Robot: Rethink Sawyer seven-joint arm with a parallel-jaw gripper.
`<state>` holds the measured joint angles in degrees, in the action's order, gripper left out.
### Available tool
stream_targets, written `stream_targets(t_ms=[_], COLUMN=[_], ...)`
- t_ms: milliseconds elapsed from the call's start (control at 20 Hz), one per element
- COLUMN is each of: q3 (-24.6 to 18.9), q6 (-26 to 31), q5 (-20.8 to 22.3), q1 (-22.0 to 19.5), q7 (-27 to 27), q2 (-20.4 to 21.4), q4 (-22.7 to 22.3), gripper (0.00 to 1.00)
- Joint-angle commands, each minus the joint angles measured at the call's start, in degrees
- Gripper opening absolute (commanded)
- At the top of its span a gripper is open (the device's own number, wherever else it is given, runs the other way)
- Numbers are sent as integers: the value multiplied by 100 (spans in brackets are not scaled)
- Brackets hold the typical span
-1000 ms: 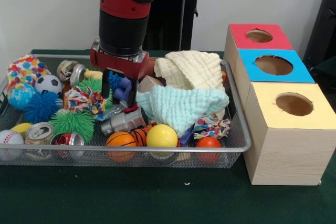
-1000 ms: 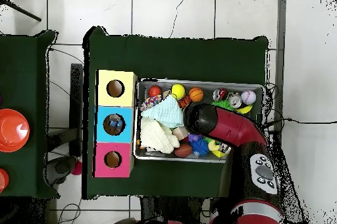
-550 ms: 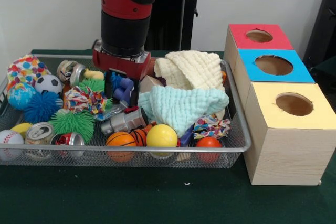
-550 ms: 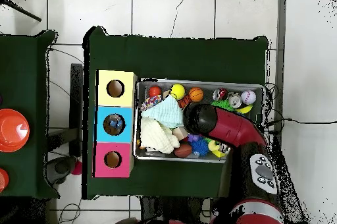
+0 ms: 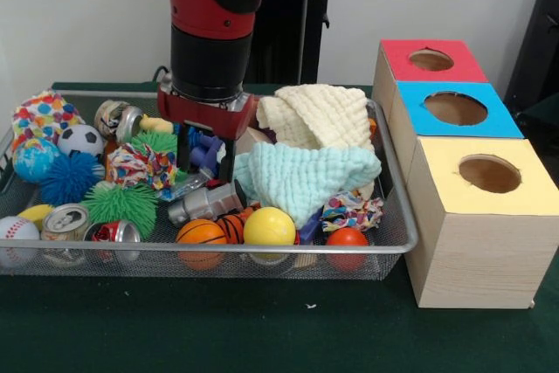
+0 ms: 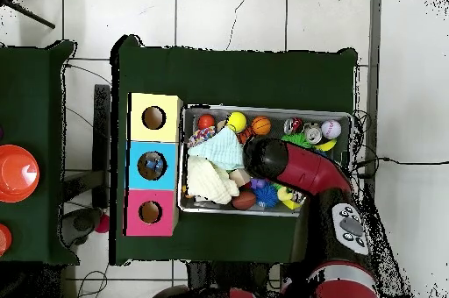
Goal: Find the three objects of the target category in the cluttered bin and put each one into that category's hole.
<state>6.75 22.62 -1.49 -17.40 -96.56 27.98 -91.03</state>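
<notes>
Three holes: the red-topped wooden box (image 5: 472,72), the blue-topped wooden box (image 5: 502,124) and the yellow-topped wooden box (image 5: 437,189) stand in a row, touching the wire-mesh bin's (image 5: 393,207) side. The overhead view shows something already lying in the blue hole.
Change: over the last second the red and black arm (image 5: 210,6) has sunk a little deeper into the bin and drifted slightly towards the boxes. Nothing in the clutter has shifted.
Meaning: you are, by my reading, closing in for a pick, not carrying anything out yet.
Hand: the hand (image 5: 205,159) sits low among the clutter, right at a small blue-and-purple plastic toy (image 5: 207,148). You can tell from the front view that it is wide, not gripping.
Task's thing: the category is not named. The blue-and-purple toy is the likely pick; it lies mid-bin, between the multicoloured knotted rope toy (image 5: 140,166) and the mint-green muslin cloth (image 5: 301,176).
Edges: the grey toy car (image 5: 205,203) lies just in front of the hand, and the cream muslin cloth (image 5: 319,115) is heaped beside it towards the boxes.
Open room: straight up is free. On the way to the boxes, lift clear of both cloths and the bin's rim. The green worktop (image 5: 262,329) in front is bare.
</notes>
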Motion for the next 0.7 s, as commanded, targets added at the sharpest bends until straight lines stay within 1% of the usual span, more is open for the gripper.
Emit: stream_targets(t_ms=[50, 150, 400, 700], q3=[-524, -445, -429, -353], q6=[-253, -181, -142, 58], q5=[-83, -37, -17, 54], q1=[-186, -137, -138, -72], q7=[-839, -814, -791, -698], q2=[-413, -434, -451, -443], q4=[-285, -238, -223, -203], gripper=[100, 100, 100, 100])
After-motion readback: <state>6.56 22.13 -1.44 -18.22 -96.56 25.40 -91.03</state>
